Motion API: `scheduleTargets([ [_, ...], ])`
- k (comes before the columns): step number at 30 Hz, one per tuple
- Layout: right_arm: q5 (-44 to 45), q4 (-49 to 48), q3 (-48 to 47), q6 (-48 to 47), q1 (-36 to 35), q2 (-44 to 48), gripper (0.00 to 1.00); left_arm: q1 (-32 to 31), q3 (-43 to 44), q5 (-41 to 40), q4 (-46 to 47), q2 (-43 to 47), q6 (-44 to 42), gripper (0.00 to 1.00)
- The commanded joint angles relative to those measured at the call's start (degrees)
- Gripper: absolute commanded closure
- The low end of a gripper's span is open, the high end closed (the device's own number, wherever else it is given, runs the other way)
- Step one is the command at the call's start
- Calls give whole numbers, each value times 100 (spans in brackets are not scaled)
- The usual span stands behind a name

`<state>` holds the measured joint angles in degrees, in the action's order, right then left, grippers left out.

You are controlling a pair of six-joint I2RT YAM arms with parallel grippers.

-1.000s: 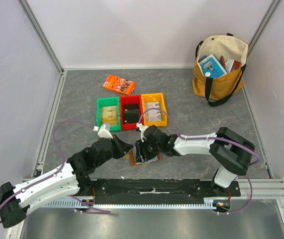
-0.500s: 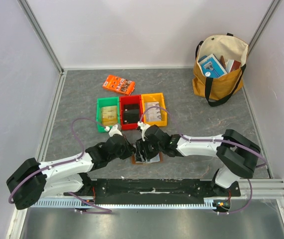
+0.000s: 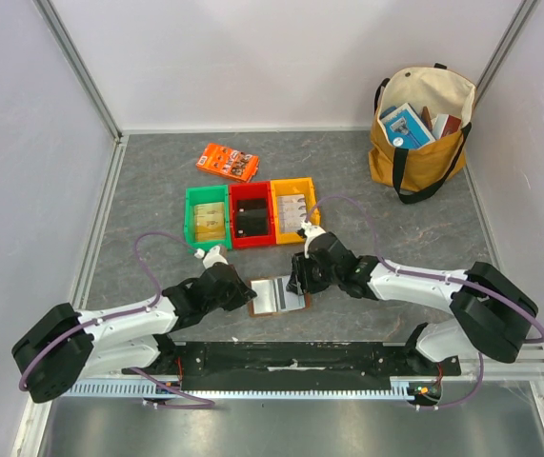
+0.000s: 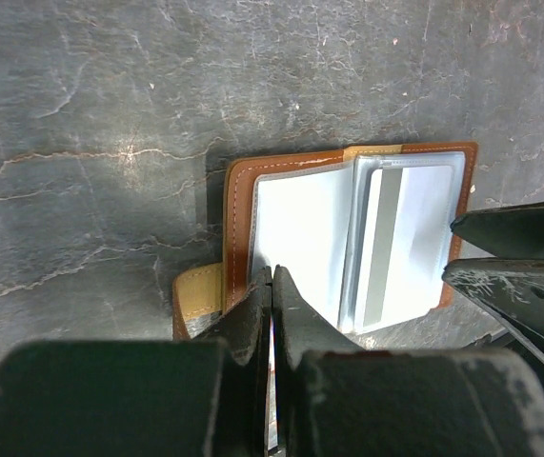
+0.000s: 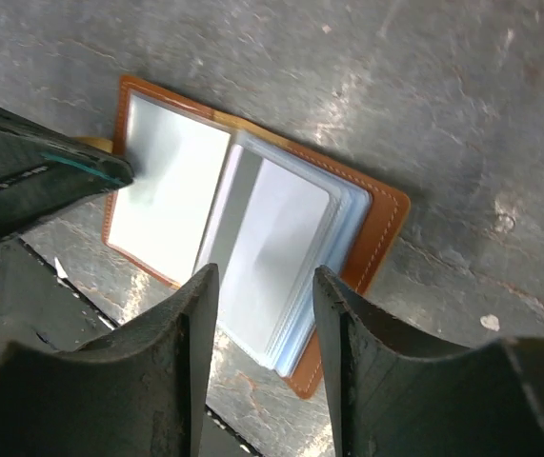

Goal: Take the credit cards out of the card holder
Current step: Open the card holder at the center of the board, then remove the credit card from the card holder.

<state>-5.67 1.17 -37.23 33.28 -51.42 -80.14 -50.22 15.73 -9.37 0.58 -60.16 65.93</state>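
The card holder point(image 3: 278, 294) lies open on the grey table, brown leather rim around pale clear sleeves. A silvery credit card point(image 4: 394, 238) with a grey stripe sits inside the right-hand sleeve, and it also shows in the right wrist view as the card point(image 5: 273, 249) under plastic. My left gripper point(image 3: 251, 293) is shut, its tips point(image 4: 272, 278) resting at the near edge of the holder's left page point(image 4: 295, 228). My right gripper point(image 3: 299, 284) hangs open over the right-hand stack of sleeves, fingers point(image 5: 264, 276) either side of it and apart from it.
Green point(image 3: 206, 217), red point(image 3: 250, 212) and yellow point(image 3: 294, 209) bins stand in a row just beyond the holder, each holding flat items. An orange printed box point(image 3: 227, 162) lies farther back. A tote bag point(image 3: 422, 129) full of things stands at the back right.
The left gripper has closed and settled at the holder's left edge. The right gripper has drawn back to the right, uncovering the holder, which now lies spread open.
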Motion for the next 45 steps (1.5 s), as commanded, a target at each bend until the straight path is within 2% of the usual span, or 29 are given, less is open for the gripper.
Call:
scheduleTargets([
  [1, -135, -73, 172, 82, 53, 51, 51, 30, -26, -74, 162, 31, -45, 98],
  [10, -382, -459, 313, 162, 115, -134, 62, 29, -8, 137, 364, -154, -28, 98],
  [20, -417, -513, 296, 100, 123, -432, 65, 38, 1, 418, 592, -137, 69, 98],
  [30, -294, -398, 322, 12, 132, -705, 68, 38, 1, 673, 1040, 207, 183, 80],
  [45, -268, -345, 304, -67, 132, -758, 70, 275, -210, 752, 1707, -769, 192, 74],
])
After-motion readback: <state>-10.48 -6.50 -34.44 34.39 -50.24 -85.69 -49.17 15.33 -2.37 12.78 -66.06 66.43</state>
